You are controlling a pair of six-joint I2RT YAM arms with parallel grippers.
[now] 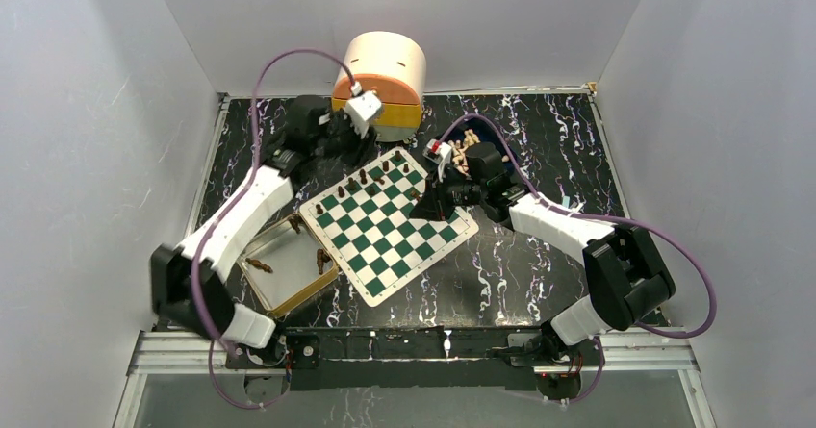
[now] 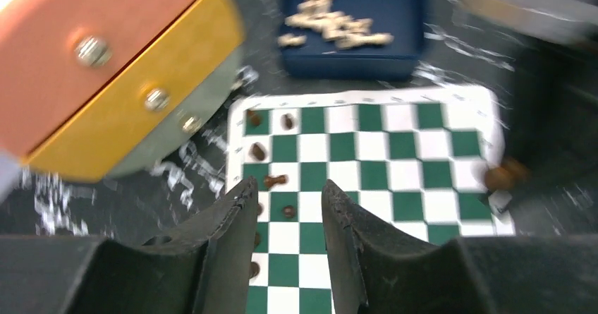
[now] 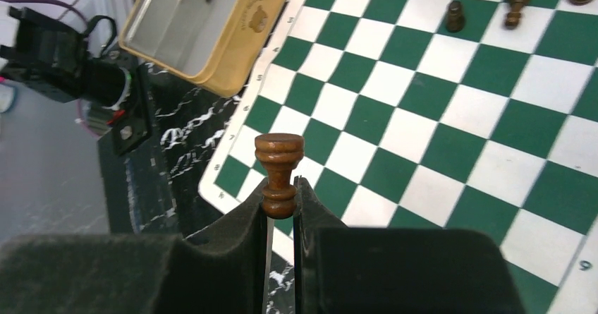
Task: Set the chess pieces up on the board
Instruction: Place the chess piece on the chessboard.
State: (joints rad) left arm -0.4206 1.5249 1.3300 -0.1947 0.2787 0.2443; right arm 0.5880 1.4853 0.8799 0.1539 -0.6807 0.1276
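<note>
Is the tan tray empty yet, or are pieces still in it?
Not empty. In the top view one dark piece lies inside the tray, and a second dark piece sits by its board-side wall.

The flat square chessboard (image 3: 416, 127) was checked dark green and white, white-bordered. The turned wooden chess piece (image 3: 280, 169) in the black right pincer (image 3: 281, 200) was dark brown. Ahead and left of that pincer, the rectangular metal tray (image 3: 243, 42) was tan-rimmed, the marbled counter (image 3: 180, 145) black, white-veined.

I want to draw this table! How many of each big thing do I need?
Chessboard: 1
Tan tray: 1
Blue box: 1
Round orange and cream thing: 1
Robot arms: 2, left arm and right arm
Total: 6
</note>
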